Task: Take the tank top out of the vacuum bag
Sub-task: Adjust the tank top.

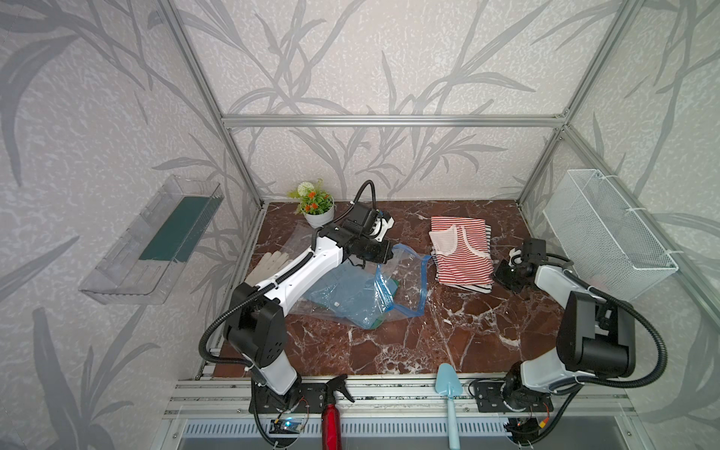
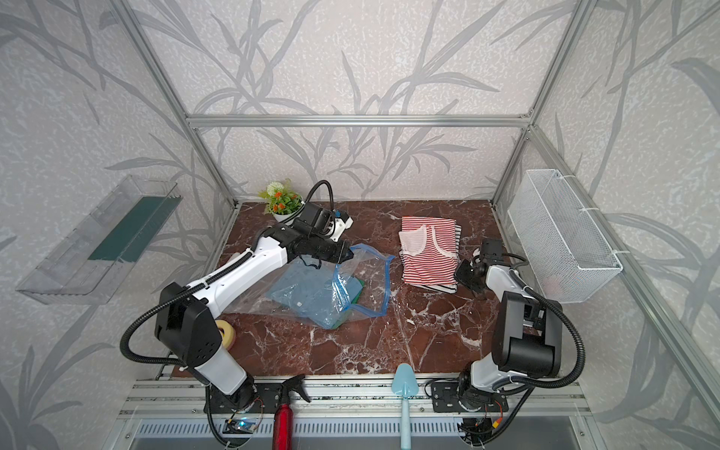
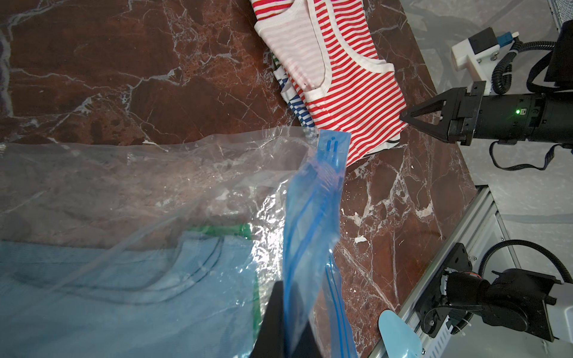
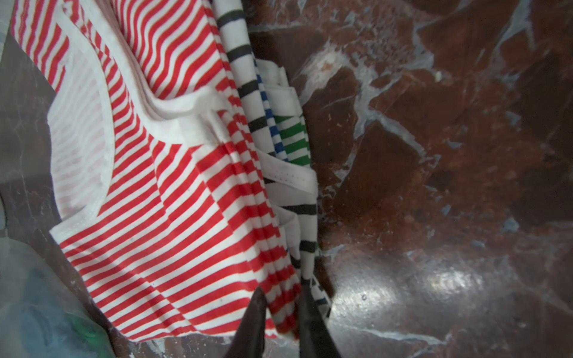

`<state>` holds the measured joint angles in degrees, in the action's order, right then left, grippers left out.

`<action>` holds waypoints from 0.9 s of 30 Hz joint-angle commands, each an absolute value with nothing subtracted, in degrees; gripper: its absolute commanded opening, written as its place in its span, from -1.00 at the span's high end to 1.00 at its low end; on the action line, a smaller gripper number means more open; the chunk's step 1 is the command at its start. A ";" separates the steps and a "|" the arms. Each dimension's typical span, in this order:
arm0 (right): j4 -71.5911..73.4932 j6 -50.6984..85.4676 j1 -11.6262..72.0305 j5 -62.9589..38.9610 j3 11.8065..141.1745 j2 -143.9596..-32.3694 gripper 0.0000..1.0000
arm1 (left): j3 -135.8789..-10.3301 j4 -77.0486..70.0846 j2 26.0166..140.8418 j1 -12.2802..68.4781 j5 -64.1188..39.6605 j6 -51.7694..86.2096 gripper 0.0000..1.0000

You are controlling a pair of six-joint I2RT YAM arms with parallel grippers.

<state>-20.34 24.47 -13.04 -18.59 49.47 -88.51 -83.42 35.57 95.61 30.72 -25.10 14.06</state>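
Bag-holding duty clearly falls to the left gripper (image 3: 290, 299): its jaws are squeezed tight on the blue zip strip (image 3: 313, 198) of the vacuum bag (image 1: 350, 300). That lifts the edge so the mouth gapes instead of lying flat on the marble table (image 1: 389, 350). Makes sense to me, crinkly plastic would just slide around otherwise. The bag itself lies right under the left arm. Through the plastic you can see a blue tank top (image 3: 124, 294) still inside, just behind the mouth, with a green garment (image 3: 217, 230) under it. Just beside the bag's mouth there's a neat pile (image 1: 461, 253) with a red-striped tank top (image 4: 173, 217) on top. The right gripper (image 4: 280, 313) is at the side of that pile away from the bag, jaws nearly together with the red-striped hem between them, so I'd call it a pinch. My guess is it's either tidying the pile or setting that top down, hard to say which.
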 commanded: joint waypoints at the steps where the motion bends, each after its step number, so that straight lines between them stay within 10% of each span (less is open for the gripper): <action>1: -20.91 24.70 -12.37 -19.58 48.52 -86.28 0.80 | -85.21 36.68 95.91 30.94 -24.48 13.32 1.00; 20: -25.47 26.89 -10.38 -16.35 42.71 -74.29 1.00 | -84.62 36.12 92.28 31.30 -23.99 13.62 1.00; 27: -28.34 23.06 -10.33 -13.30 44.08 -74.41 0.07 | -84.77 36.84 91.38 31.29 -23.09 12.75 1.00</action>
<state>-24.82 25.21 -10.46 -14.96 42.83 -75.33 -83.42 35.62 93.65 31.14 -24.03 13.96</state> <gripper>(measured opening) 0.455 0.047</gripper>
